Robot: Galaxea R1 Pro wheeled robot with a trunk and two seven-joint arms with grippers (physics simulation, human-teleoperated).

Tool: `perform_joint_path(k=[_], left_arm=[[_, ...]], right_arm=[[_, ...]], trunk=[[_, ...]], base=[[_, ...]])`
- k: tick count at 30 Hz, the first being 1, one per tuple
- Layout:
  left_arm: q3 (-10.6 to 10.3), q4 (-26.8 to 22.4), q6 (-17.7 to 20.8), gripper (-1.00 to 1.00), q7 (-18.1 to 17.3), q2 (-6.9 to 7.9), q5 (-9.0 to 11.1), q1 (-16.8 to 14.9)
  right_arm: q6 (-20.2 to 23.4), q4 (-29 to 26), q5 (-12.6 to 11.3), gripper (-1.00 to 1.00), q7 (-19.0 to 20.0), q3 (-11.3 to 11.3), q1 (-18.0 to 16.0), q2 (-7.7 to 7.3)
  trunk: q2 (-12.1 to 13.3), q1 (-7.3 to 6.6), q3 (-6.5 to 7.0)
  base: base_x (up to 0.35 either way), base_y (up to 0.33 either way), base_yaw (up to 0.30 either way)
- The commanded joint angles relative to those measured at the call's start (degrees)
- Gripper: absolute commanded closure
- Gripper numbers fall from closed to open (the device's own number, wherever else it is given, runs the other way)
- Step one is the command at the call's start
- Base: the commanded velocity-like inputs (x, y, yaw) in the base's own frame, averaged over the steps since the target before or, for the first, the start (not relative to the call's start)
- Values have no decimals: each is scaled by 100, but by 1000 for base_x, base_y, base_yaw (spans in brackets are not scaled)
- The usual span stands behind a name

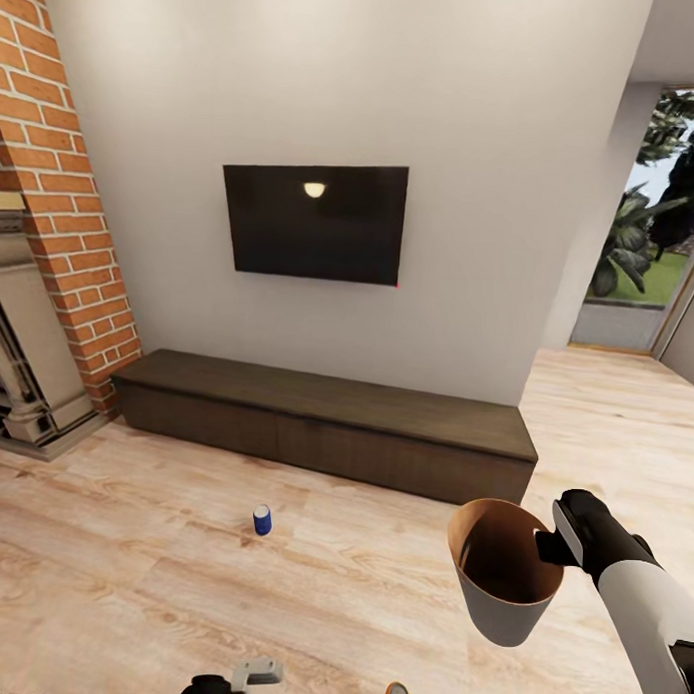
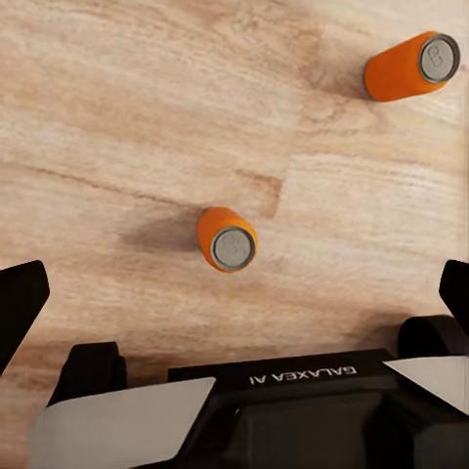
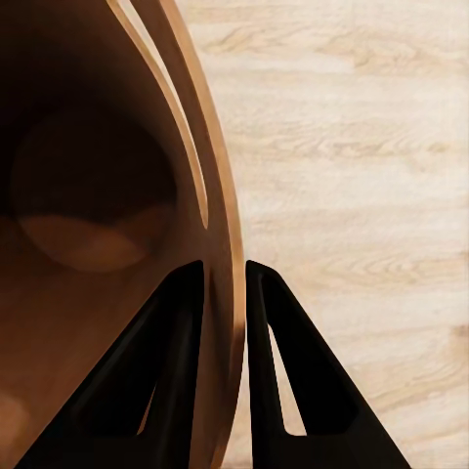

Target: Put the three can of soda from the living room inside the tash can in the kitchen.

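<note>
- Tash can (image 1: 504, 578): held off the wood floor (image 1: 130, 540) at near right, wall pinched by right gripper (image 3: 223, 293).
- Blue soda can (image 1: 262, 520): upright, near the low cabinet (image 1: 325, 416).
- Two orange cans (image 2: 227, 238) (image 2: 410, 66): under left gripper (image 2: 234, 283), fingers spread wide, nothing held.

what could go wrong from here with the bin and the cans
The right gripper pinches only the thin wall of the bin, held in the air, so it may tilt or slip once cans drop in. The open left gripper hangs over an upright orange can; a slightly off closing could knock it over and let it roll. The blue can stands further off, so the carried bin may swing on the way.
</note>
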Motion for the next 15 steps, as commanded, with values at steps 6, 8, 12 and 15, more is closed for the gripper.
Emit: perform_joint_path(k=[6, 8, 12, 15], left_arm=[[0, 3, 37, -100, -12, 7, 17, -28], [2, 1, 40, -100, -20, 7, 18, -30], [1, -2, 45, -100, -30, 8, 20, -32], [1, -3, 46, -100, -36, 8, 21, -33]], right_arm=[[-3, -3, -29, 100, 18, -6, -3, 0], [-3, -5, -27, 100, 20, -6, -3, 0], [-3, -9, -25, 100, 23, -6, -3, 0], [-3, -11, -24, 100, 24, -6, -3, 0]], trunk=[[-1, 0, -55], [-1, 0, -74], [-1, 0, -111], [-1, 0, -139]], base=[[0, 0, 0], [0, 0, 0], [0, 0, 0], [0, 0, 0]])
